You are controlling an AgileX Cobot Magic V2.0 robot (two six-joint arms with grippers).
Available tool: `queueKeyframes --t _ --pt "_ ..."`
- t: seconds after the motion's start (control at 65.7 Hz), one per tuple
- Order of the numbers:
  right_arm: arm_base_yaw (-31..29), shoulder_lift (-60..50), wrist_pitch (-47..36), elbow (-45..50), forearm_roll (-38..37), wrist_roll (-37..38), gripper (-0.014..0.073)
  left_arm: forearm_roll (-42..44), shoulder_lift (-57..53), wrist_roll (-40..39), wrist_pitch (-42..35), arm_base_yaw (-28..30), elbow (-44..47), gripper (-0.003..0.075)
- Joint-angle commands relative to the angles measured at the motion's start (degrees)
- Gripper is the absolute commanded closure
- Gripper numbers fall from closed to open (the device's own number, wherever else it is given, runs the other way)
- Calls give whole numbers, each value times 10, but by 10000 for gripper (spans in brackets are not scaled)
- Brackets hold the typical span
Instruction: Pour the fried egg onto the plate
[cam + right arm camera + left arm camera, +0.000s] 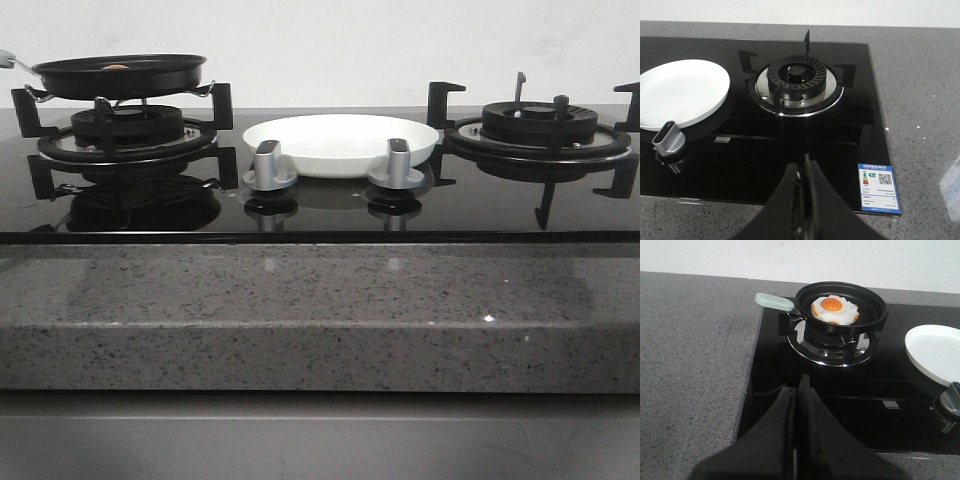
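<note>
Two grippers, left and right, hang pinched closed, holding nothing; energy label unreadable; fried egg sits in pan, plate at its 3 o'clock.

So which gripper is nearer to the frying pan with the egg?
Left. The left gripper, fingers together, hangs in front of the burner carrying the frying pan with the fried egg. The right gripper faces the other burner, beyond the plate.

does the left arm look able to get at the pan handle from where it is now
Probably yes. In the left wrist view the shut left claw faces the frying pan on its burner, and only bare black glass lies between them. The pale green handle sticks out toward the counter side, with nothing beside it.
</note>
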Motion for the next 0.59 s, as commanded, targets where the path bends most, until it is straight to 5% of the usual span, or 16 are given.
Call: queueKeyframes --t 0.0,0.122,0.32,0.396,0.579 --pt "-5 8 -40 -18 4 -1 696 0 9 -5 -41 2 -14 737" --pt "-5 8 -40 -18 1 -1 544 0 9 -5 -42 2 -14 652" --pt "-5 8 -40 -18 0 -1 112 -1 9 -5 -46 2 -14 276" --pt "-5 8 -40 -14 8 -1 54 -5 9 -5 -46 2 -14 220" --pt "-3 45 -22 -32 66 -6 55 -26 11 -3 -47 2 -14 229"
